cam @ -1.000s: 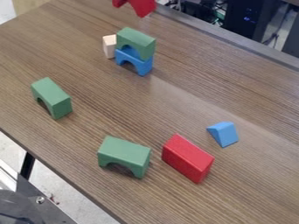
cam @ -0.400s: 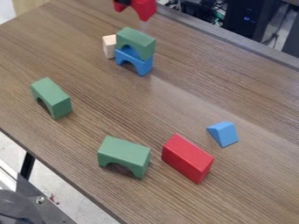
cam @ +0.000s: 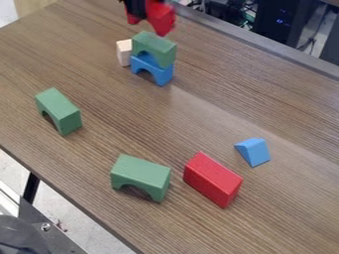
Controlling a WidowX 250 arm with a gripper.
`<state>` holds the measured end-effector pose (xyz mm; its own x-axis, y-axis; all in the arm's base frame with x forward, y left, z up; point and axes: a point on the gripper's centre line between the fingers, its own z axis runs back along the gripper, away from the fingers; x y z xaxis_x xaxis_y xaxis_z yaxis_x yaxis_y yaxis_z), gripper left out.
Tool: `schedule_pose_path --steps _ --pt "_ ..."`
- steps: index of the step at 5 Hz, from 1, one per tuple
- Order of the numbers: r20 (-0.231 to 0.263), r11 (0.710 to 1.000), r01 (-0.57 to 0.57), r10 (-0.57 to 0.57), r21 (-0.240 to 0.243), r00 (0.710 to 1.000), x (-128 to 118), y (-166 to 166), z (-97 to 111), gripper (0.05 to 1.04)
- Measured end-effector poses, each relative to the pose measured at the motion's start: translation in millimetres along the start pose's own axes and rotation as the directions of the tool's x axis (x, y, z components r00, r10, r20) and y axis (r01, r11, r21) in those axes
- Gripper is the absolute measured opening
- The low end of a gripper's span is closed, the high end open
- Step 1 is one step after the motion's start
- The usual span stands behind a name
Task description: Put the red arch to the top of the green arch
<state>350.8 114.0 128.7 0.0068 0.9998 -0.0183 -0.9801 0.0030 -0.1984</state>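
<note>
End effector (cam: pixel 138 10) — one, black, closed on the red arch, its fingers against the arch's middle; position: at the top edge of the view, above the upper green arch, apart from it.

Red arch (cam: pixel 161 19) — one, gripped, legs downward, clear of the counter (cam: pixel 126 129); in the view, just above the upper green arch. Height over it: cannot be told.

Upper green arch (cam: pixel 156 45) — one, the landmark, upright, legs downward, resting on the blue arch.

Blue arch (cam: pixel 162 76) — one, upright on the counter, directly beneath the landmark.

Pale block (cam: pixel 124 53) — one, standing just beside the landmark's stack, toward the view's left.

Left green arch (cam: pixel 61 110) — one, upright, well apart from the landmark, lower and to the left.

Near green arch (cam: pixel 141 173) — one, upright, well below the landmark.

Red block (cam: pixel 212 179) — one, well below the landmark and to the right.

Blue wedge (cam: pixel 254 152) — one, likewise below and farther right of the landmark.
</note>
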Motion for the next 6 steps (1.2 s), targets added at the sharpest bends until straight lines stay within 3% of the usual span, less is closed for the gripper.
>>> schedule_pose_path --steps 1,6 --pt "0.01 1.0 0.003 -0.002 -0.007 1.0 0.0 -0.9 -1.9 0.552" --pt "0.002 0.999 -0.019 0.019 0.047 1.0 -3.0 -4.8 -23.7 0.552"
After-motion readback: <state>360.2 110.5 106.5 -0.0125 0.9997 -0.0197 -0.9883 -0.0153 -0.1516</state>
